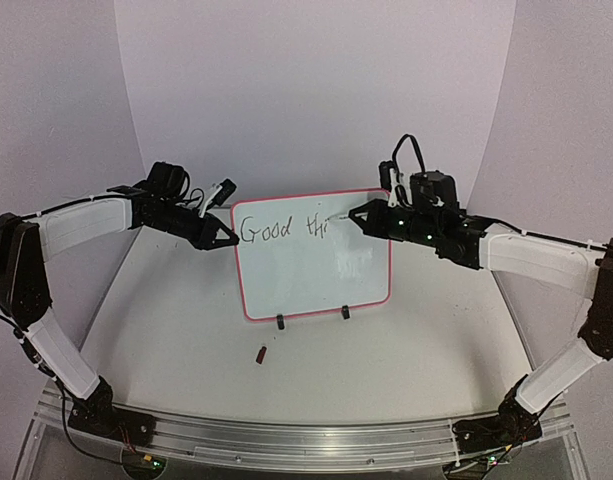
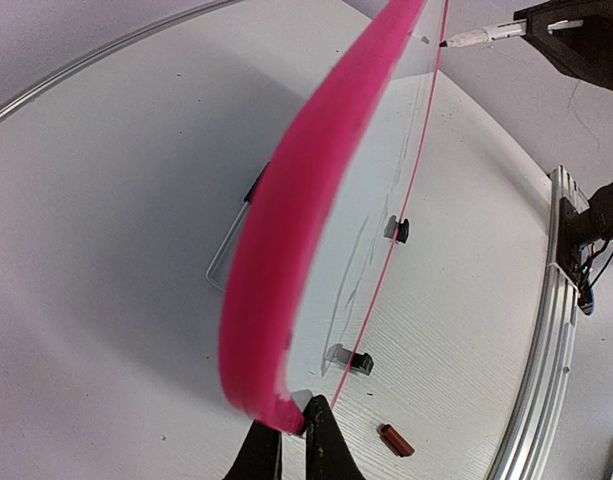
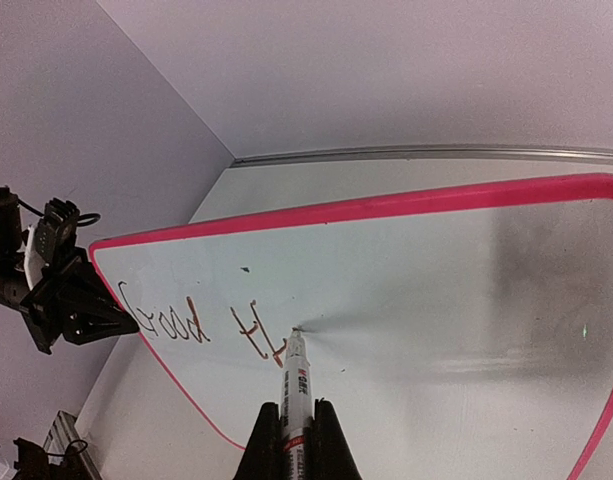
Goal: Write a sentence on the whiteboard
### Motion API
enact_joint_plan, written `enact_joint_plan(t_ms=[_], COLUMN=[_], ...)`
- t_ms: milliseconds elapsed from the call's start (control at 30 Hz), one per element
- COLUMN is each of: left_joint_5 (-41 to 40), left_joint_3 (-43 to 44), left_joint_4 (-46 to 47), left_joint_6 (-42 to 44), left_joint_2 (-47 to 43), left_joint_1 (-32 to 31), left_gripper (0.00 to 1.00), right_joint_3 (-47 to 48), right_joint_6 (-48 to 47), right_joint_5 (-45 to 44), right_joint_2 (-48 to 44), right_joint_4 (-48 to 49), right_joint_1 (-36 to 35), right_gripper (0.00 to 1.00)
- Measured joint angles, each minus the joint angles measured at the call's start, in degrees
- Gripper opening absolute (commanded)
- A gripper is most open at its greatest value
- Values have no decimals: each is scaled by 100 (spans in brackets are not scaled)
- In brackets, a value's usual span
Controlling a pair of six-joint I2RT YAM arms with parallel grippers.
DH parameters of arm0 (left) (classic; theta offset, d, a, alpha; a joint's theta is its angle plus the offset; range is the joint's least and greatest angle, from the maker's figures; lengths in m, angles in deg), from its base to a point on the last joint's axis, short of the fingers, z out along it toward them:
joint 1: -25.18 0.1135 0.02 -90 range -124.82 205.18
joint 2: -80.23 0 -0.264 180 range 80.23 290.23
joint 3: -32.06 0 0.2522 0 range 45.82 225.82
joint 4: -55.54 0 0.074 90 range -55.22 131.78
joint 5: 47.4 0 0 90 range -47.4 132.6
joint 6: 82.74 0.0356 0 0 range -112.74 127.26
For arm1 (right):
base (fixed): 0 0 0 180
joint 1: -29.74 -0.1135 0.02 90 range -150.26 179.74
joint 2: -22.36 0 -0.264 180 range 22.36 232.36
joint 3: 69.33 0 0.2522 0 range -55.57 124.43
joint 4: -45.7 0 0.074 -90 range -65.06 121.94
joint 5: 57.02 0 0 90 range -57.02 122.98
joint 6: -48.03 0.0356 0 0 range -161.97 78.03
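Note:
The whiteboard (image 1: 316, 280) stands upright on two black clip feet at mid-table, framed in pink. On it the sentence (image 1: 281, 230) reads "Good thi" in dark marker. My left gripper (image 1: 229, 238) is shut on the board's left edge; in the left wrist view its jaws (image 2: 289, 412) pinch the pink frame (image 2: 286, 230) at a corner. My right gripper (image 1: 358, 215) is shut on a white marker (image 3: 294, 385). The marker's tip touches the board (image 3: 436, 300) just right of the lettering (image 3: 201, 325), and the right gripper (image 3: 296, 402) clamps its barrel.
A small dark red cap (image 1: 261, 353) lies on the table in front of the board, also seen near the left fingers (image 2: 396, 440). An aluminium rail (image 1: 306, 440) runs along the near edge. A flat white wall rises behind the board.

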Motion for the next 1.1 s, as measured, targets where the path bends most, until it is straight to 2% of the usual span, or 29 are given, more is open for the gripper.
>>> enact_joint_plan(t_ms=[400,1100], left_joint_5=[-2,-4], left_joint_3=[0,0], left_joint_4=[-3,-3], left_joint_6=[-1,1], left_joint_2=[0,0], left_joint_1=[0,-2], left_gripper=[0,0], right_joint_3=[-299,-327], right_joint_6=[0,-19], right_joint_5=[-18,27], right_joint_2=[-817,-302], right_joint_4=[-32,-74], right_joint_1=[4,4], right_gripper=[0,0])
